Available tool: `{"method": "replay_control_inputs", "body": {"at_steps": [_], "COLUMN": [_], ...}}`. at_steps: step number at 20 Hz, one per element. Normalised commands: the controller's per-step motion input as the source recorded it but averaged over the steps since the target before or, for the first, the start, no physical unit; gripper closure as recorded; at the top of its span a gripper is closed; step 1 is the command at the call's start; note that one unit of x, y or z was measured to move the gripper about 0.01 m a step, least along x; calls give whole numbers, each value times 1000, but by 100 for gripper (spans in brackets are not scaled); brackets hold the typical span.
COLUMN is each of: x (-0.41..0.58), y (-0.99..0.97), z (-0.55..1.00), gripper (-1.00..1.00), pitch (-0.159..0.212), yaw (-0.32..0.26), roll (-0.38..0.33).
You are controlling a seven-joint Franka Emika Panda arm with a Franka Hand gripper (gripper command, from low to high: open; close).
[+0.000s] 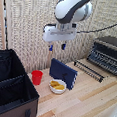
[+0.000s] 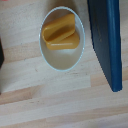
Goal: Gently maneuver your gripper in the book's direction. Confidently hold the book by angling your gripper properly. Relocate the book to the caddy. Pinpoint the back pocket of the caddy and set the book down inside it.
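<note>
The dark navy book (image 1: 63, 73) stands on its long edge on the wooden table, just behind a small bowl. My gripper (image 1: 57, 47) hangs in the air above the bowl, a clear gap over it, its two blue-tipped fingers apart and empty. The black caddy (image 1: 9, 86) sits at the exterior view's left; its larger back pocket (image 1: 4, 66) lies behind a black partition. In the wrist view the book (image 2: 106, 40) shows as a dark blue slab beside the bowl; no fingers show there.
A white bowl (image 1: 57, 86) holding yellow pieces sits in front of the book and also shows in the wrist view (image 2: 62, 37). A red cup (image 1: 37, 77) stands between caddy and book. A black toaster oven (image 1: 108, 54) with an open rack is at the right.
</note>
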Motion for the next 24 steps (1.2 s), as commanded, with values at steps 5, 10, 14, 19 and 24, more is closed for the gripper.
{"method": "replay_control_inputs", "body": {"at_steps": [5,10,14,19,24], "x": [70,39,21,23,58], "y": [-507,-479,-379,-308,-189], "z": [-242,-206,-204,-295,-380], "gripper": [-100,-100,-100,-100,-100], "pitch": [0,0,0,0,0], "yaw": [235,254,227,142,15], "roll": [0,0,0,0,0]}}
